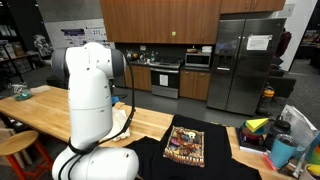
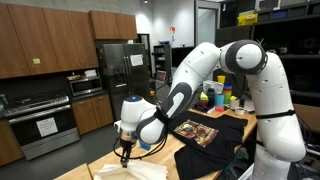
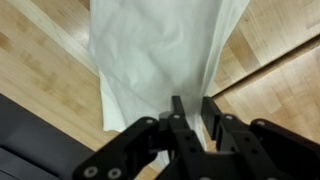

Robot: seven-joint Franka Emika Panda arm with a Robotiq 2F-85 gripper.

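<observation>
In the wrist view a white cloth lies crumpled on the wooden table. My gripper hangs just over its right edge. The two black fingers stand a little apart, with cloth showing in the narrow gap; nothing looks pinched. In an exterior view the gripper points straight down at the cloth near the table's end. In an exterior view the white arm hides the gripper.
A black T-shirt with a printed picture lies flat on the table beside the arm. Coloured cups and containers stand at the far end. A wooden stool stands by the table. A black edge shows at the lower left.
</observation>
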